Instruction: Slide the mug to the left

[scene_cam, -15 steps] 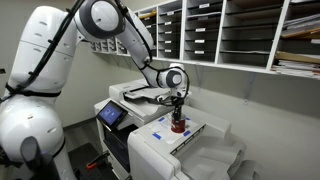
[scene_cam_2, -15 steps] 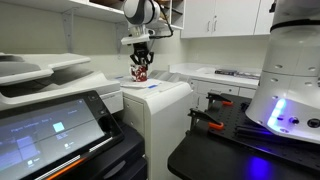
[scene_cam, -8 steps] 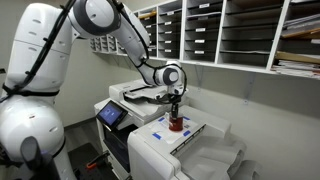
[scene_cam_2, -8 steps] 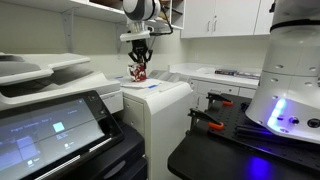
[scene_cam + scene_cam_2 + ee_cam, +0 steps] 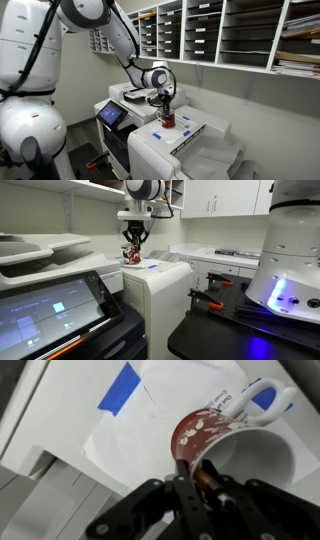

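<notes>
The small dark red mug [image 5: 168, 121] stands on the flat top of the white printer [image 5: 205, 150]; it also shows in an exterior view [image 5: 131, 254]. In the wrist view the mug [image 5: 203, 430] has white speckles and a white inside. My gripper [image 5: 166, 108] comes down from above and is shut on the mug's rim. In the wrist view my gripper [image 5: 196, 473] has one finger inside the mug and one outside. My gripper [image 5: 133, 245] hides the mug's upper part in that exterior view.
A white sheet with blue tape marks [image 5: 122, 387] lies under the mug on the printer top. The printer's scanner lid [image 5: 128, 95] rises to one side. Wall shelves of paper trays [image 5: 220, 30] stand behind. My robot base [image 5: 290, 270] stands on a dark counter.
My gripper and the mug have slid left across the printer top in both exterior views, towards the scanner lid. The grip on the rim has closed.
</notes>
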